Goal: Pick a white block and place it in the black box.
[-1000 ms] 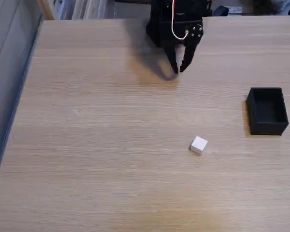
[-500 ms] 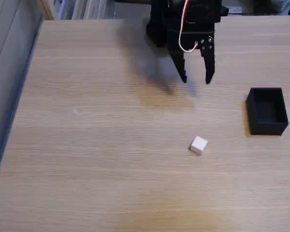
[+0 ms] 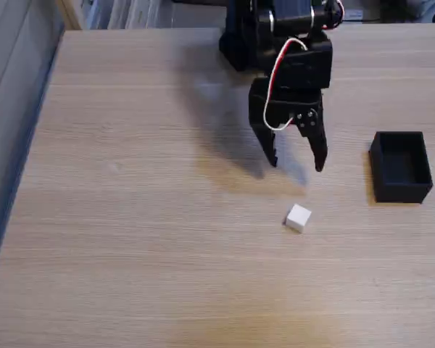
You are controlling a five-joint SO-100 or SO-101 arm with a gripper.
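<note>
Fixed view: end effector [image 3: 296,164], fingers spread apart, empty, above white block [image 3: 298,217] on table [image 3: 130,217]; black box [image 3: 400,166] well right.

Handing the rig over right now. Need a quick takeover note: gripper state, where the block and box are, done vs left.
Gripper: open, empty, fingertips pointing down toward the table, above the block in the fixed view.
White block: loose on the table, untouched, apart from the fingers.
Black box: to the block's right, open top, nothing seen inside.
Done: nothing placed.
Left: lower over the block, grasp, carry right, drop in the box.
</note>
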